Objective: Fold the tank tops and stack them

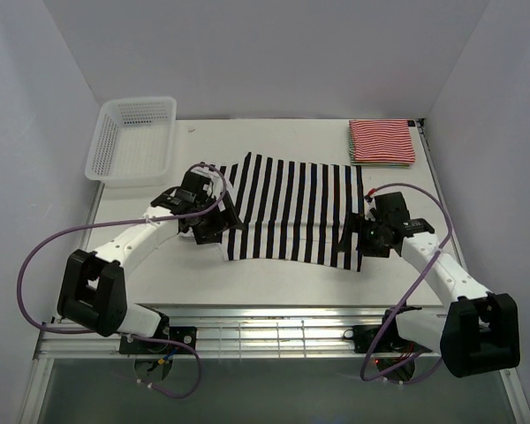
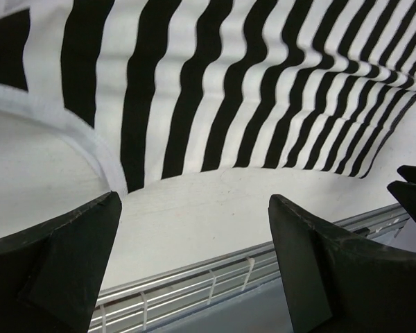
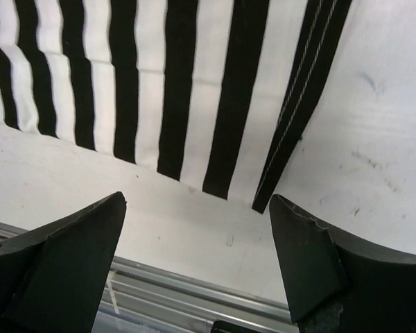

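The black-and-white broad-striped tank top [image 1: 291, 208] lies spread flat in the middle of the table. It also shows in the left wrist view [image 2: 215, 90] and the right wrist view [image 3: 166, 83]. My left gripper [image 1: 214, 231] is open and empty over its near left corner. My right gripper [image 1: 358, 243] is open and empty over its near right corner, just above the hem. The red-and-white thin-striped top [image 1: 382, 140] lies folded at the far right.
A white plastic mesh basket [image 1: 132, 137] stands at the far left of the table. The metal rail of the table's near edge [image 1: 274, 322] runs just in front of both grippers. White walls close in the left, right and back.
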Motion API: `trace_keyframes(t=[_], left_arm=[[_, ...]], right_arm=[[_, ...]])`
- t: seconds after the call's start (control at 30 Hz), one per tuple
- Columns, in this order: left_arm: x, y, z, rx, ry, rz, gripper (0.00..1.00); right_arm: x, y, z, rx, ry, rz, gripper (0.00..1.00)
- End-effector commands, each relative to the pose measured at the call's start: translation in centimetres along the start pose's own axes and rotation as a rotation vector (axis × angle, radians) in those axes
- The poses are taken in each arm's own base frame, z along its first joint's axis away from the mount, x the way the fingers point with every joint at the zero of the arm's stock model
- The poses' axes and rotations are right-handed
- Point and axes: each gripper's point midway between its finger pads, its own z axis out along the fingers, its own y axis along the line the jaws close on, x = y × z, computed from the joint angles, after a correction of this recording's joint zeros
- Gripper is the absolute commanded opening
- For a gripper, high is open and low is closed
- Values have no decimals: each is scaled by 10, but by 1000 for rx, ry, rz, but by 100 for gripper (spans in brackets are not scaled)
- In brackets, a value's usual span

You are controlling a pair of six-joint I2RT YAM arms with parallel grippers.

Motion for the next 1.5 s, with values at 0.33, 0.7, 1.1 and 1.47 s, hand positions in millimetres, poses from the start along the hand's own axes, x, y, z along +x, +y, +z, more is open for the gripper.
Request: trace_keyframes(t=[0.33,0.7,1.1,1.47], left_arm=[[58,61,37,-168,130,-140,85],[77,74,63,-220,195,-154,30],[77,54,52,-149,208,-146,0],[123,49,26,-128,317,-136,1]], right_arm=[[51,-18,23,59,118,178,91],[67,-29,41,97,160,217,70],[62,-24,19,102,162,200,8],[114,-19,-22,102,302,270,10]])
